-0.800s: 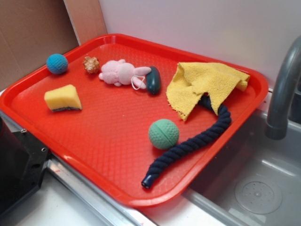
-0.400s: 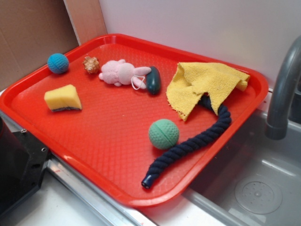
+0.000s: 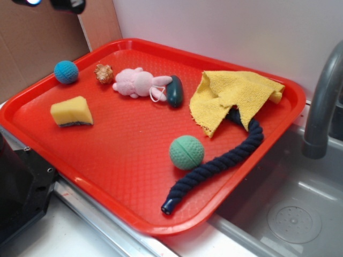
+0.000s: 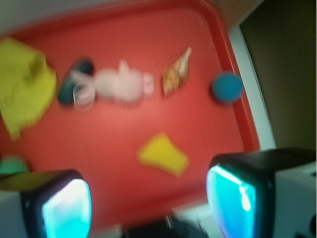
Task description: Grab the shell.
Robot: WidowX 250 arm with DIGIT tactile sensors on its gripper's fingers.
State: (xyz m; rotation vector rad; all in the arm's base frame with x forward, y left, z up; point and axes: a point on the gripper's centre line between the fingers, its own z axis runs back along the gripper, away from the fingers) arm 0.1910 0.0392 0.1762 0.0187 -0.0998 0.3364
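Exterior view: no writing readable anywhere.
Tray (image 3: 123, 176): red, its near corner cut off in the blurred wrist view.
Hand (image 4: 148, 203): fingers spread wide, empty, high above the tray.
Shell (image 3: 104, 74): far-left, between blue ball (image 3: 66, 72) and pink bunny (image 3: 140, 82).

Glossy knobbly shell (image 3: 104, 73); textured red plastic tray (image 3: 128, 176); knitted blue ball (image 3: 66, 72); fuzzy yellow cloth (image 3: 230, 96); twisted navy rope (image 3: 214, 166).
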